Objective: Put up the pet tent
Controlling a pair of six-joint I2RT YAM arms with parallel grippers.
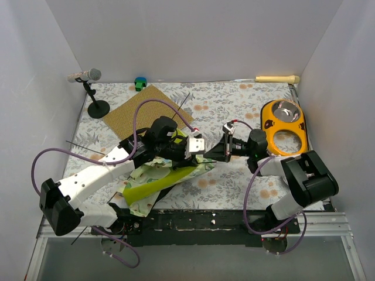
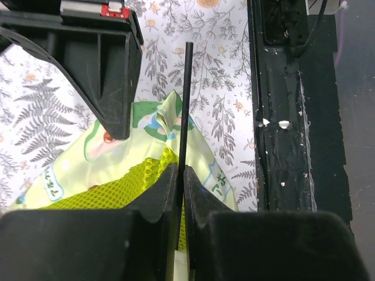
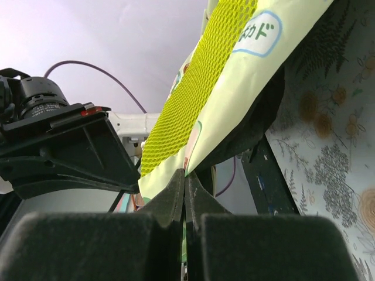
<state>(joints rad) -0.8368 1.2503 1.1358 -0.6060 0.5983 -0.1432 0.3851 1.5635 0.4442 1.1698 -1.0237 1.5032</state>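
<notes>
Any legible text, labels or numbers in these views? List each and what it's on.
"カド", cut off at the edge: blue-outlined patch on the pet tent, right wrist view.
Other printed patches on the tent, left wrist view: too blurred to read.
Nothing else legible.

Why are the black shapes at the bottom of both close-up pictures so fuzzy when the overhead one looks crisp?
Left wrist: the fingers sit too near the lens, so they blur; the pole is sharp. Right wrist: same blurred fingers, crisp pet tent mesh. Top external: even light, everything in focus.
</notes>
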